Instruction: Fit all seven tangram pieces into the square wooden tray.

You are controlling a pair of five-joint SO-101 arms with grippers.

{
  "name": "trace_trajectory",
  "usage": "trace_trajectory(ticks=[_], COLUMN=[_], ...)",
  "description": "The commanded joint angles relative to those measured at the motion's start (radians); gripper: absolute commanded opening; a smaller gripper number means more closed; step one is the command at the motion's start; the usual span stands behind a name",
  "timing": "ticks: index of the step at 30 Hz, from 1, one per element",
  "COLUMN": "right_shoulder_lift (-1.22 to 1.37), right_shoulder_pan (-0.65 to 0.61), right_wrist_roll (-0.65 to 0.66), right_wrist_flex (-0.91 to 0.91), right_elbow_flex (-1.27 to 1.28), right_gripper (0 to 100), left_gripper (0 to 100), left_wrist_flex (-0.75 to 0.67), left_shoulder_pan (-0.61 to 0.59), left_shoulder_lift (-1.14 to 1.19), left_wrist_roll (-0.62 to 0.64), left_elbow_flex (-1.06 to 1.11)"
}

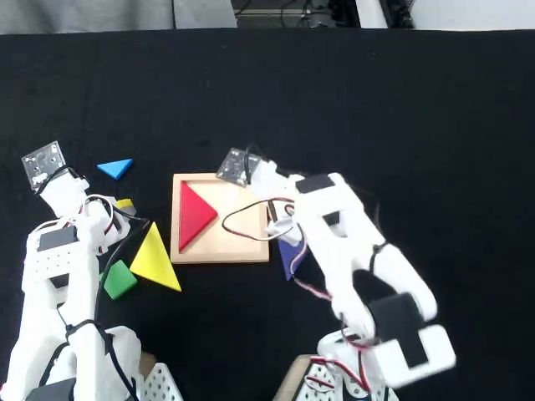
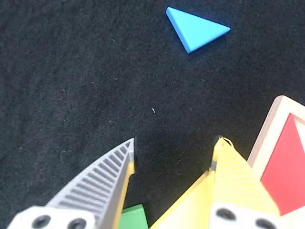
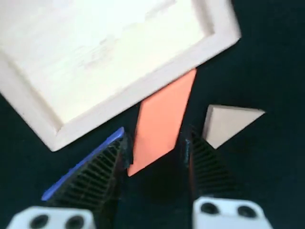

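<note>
Tray (image 3: 143, 90) lies beside orange piece (image 3: 162, 114) between open fingers of right end effector (image 3: 154, 140); left end effector (image 2: 176, 140) spread wide

The tray (image 1: 226, 249) is pale, plain wood, and the triangle (image 1: 194, 214) in it is red, against a black table (image 1: 401, 125). The other pieces are a yellow triangle (image 1: 155, 259), a green square (image 1: 119, 279), a light blue triangle (image 1: 115, 168), a dark blue piece (image 1: 291, 257), an orange piece (image 3: 162, 119) and a cream triangle (image 3: 228, 121). The arms (image 1: 351, 242) are white.

Overhead view, close wrist views, tray (image 1: 219, 254) shared
</note>
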Motion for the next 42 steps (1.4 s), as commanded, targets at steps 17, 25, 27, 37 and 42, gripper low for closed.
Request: trace_trajectory(ticks=[17,25,27,37,42], right_shoulder_lift=[0.166,0.183,0.183,0.137,0.119], right_shoulder_pan=[0.014,0.061,0.064,0.078,0.095], right_wrist_roll=[-0.014,-0.011,-0.014,-0.110,-0.143], right_wrist_flex=[0.021,0.018,0.017,-0.040,-0.112], right_elbow_flex=[-0.133,-0.159,-0.159,-0.173,-0.131], right_gripper=[18.0,18.0,17.9,9.0,9.0], left_gripper=[26,26,26,26,26], left_wrist_flex=[-0.017,-0.015,-0.015,-0.017,-0.015], left_shoulder_pan=[0.005,0.005,0.005,0.007,0.007], left_shoulder_lift=[-0.020,-0.020,-0.020,-0.020,-0.020], left_wrist_roll=[-0.002,-0.002,-0.002,-0.002,-0.002], left_elbow_flex=[-0.005,-0.005,-0.005,-0.004,-0.004])
